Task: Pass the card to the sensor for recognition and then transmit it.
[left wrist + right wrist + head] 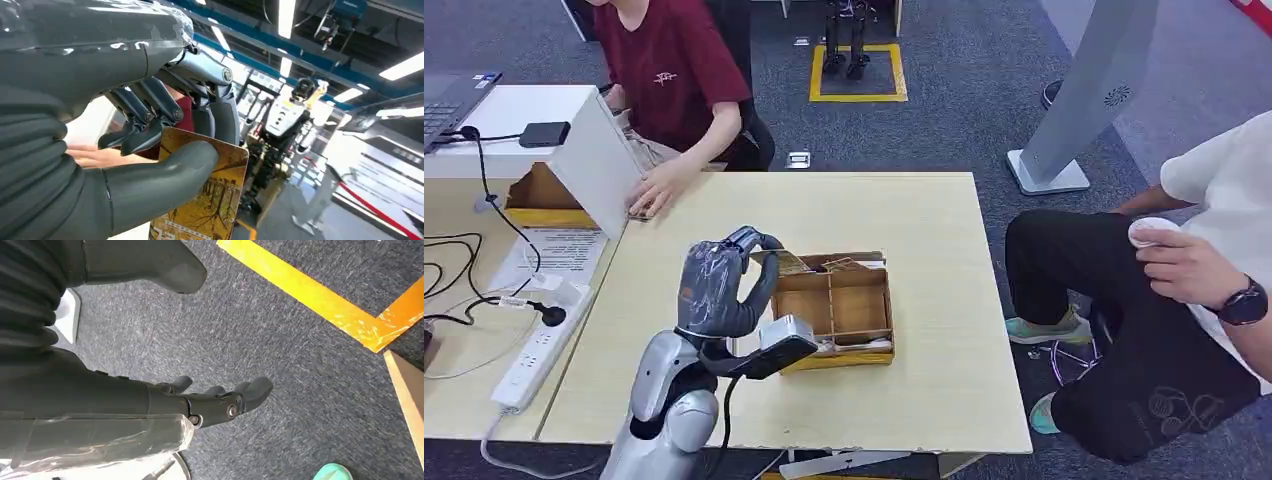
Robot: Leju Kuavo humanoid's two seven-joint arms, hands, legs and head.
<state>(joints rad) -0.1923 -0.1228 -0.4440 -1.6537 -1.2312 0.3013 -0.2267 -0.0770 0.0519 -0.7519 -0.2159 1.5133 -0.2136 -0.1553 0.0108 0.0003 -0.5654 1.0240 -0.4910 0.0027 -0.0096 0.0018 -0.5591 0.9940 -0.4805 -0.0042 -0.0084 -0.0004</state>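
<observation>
Card [210, 200]: golden-yellow tree artwork; the pale characters along its lower edge are too cut off to read. Left hand [719, 285] raised over the table [924, 380], palm toward the divided cardboard box [839, 305], thumb [165, 177] pressing the card against the dark fingers [150, 112]; card is clear of the box. Right hand [210, 402] hangs over grey carpet [300, 365], fingers loosely extended, apart, holding nothing. A yellow tape line [320, 300] crosses the carpet.
</observation>
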